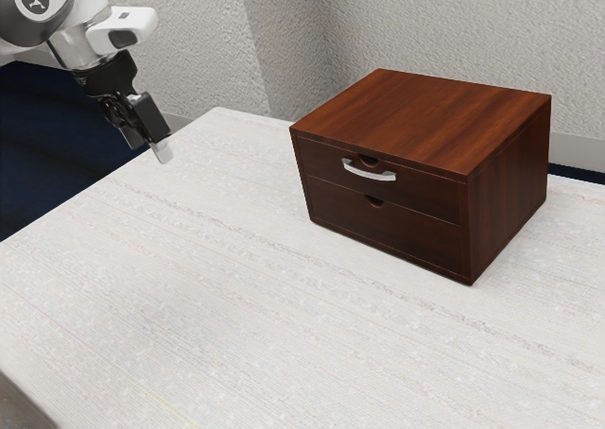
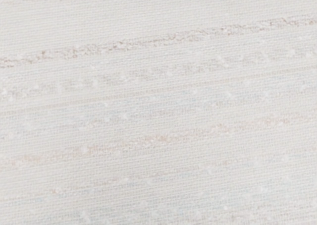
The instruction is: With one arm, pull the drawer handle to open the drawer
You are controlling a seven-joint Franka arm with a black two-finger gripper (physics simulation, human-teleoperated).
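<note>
The end effector (image 1: 161,150) (grip state unreadable) hangs at the counter's (image 1: 236,306) far edge, well apart from the drawer handle (image 1: 369,173); a skewed approach may shove the cabinet (image 1: 425,117).

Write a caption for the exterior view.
Claw hangs over the table, apart from the metal handle on the two-drawer cabinet.
</note>
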